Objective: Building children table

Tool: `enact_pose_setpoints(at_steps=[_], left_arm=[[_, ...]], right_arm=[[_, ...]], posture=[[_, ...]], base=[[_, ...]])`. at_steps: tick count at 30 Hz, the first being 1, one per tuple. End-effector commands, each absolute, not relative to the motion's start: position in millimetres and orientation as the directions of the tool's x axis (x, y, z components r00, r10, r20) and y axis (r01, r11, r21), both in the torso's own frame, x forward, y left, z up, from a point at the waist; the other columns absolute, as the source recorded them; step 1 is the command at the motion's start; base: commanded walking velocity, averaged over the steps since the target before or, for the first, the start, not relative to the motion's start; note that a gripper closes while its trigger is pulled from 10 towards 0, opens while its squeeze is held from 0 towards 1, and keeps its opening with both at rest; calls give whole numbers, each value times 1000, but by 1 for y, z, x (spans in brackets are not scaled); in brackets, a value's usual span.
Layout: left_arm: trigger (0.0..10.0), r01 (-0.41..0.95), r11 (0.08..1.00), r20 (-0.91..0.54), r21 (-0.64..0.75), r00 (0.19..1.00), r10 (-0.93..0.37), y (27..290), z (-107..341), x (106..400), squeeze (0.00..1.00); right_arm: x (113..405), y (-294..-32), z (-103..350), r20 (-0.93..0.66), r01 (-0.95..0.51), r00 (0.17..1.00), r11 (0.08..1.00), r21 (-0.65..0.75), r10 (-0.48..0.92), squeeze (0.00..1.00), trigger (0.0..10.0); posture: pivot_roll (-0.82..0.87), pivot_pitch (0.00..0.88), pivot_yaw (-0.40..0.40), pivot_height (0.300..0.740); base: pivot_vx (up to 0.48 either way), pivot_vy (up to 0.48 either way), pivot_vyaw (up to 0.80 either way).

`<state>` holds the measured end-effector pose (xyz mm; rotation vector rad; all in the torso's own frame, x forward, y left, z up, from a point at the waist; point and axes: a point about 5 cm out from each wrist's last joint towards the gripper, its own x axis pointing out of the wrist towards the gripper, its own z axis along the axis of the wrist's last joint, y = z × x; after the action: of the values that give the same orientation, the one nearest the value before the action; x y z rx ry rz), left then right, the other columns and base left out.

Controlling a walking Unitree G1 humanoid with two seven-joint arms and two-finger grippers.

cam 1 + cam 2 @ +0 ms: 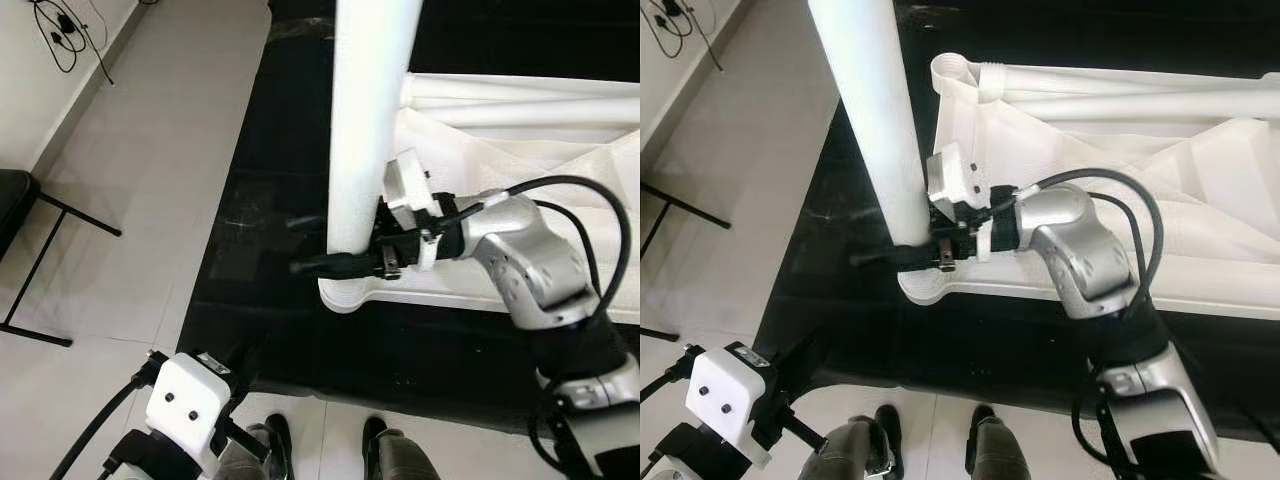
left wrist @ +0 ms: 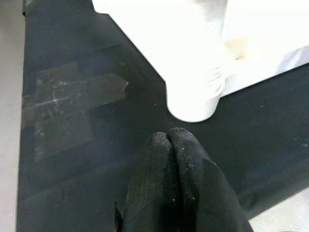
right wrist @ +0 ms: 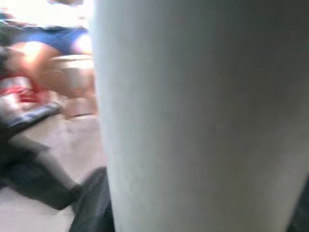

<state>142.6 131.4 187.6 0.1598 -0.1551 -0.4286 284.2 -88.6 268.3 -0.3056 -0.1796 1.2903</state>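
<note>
Right arm: silver and jointed, bent at the elbow and reaching across from the right, black cables looping over it, wrist level with the foot of the leg.
Right gripper: long black fingers clamped on either side of the smooth white cylindrical table leg, right down at its lower end; one finger pokes out past the leg toward the robot's left.
Table leg: standing upright, thick, matte and round, its foot held above the corner socket of the white plastic tabletop; in the right wrist view it looms as a pale, blurred column right up against the camera.
Tabletop: lying upside down on the black mat, with a rounded corner collar, raised ribs and slanted panels on its underside; two more white round legs lie flat along its far edge.
Left gripper: low at the robot's left side, black textured fingers pressed together with nothing between them, tips pointing at the threaded white corner socket near them, not touching.
Mat: dark, slightly glossy, with a scuffed taped patch.
Floor: pale tiles, a black metal chair frame at the left, cables by the wall.
Person: two dark shoes at the mat's near edge.
</note>
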Motion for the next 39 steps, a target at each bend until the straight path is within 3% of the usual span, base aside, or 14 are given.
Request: enact_pose_setpoints(at_steps=[1,2,4,7,23,28,31,35,37,39], left_arm=[[10000,408,895,83,182,900,-428,131,181,140,0],[10000,408,895,83,182,900,-428,131,181,140,0],[10000,403,896,85,186,902,-423,133,181,142,0],[10000,404,894,84,194,901,-426,135,180,146,0],[10000,306,924,92,228,938,-334,154,186,169,0],[10000,256,954,201,154,937,-284,166,219,194,0],[10000,369,927,348,69,862,-369,167,266,217,0],[10000,466,884,422,48,792,-440,163,292,226,0],[10000,619,780,457,93,669,-585,152,317,231,0],[10000,668,736,459,106,624,-632,148,323,233,0]], right_arm=[[295,-101,231,-169,-858,506,472,-203,846,0,10000],[295,-101,231,-169,-858,506,472,-203,846,0,10000],[277,-107,212,-139,-674,739,718,-175,659,0,10000],[277,-114,210,-72,-507,862,842,-186,502,0,10000],[265,-94,187,-68,-346,938,918,-194,339,0,10000],[267,-87,183,-67,-308,951,937,-167,301,0,10000],[270,-80,184,-22,-287,958,950,-126,286,0,10000],[272,-78,185,-5,-282,959,952,-116,283,0,10000],[273,-75,185,4,-277,960,954,-114,279,0,10000],[274,-74,185,8,-275,961,955,-113,277,0,10000]], posture=[[51,374,-18,740],[51,374,-18,740],[44,376,2,740],[51,358,14,740],[87,318,23,740],[94,296,23,740],[97,279,28,740],[100,271,33,740],[100,266,38,740],[100,267,39,740]], base=[[0,0,0],[0,0,0],[0,0,0],[0,0,0],[0,0,0],[0,0,0],[0,0,0],[0,0,0],[0,0,0],[0,0,0]])
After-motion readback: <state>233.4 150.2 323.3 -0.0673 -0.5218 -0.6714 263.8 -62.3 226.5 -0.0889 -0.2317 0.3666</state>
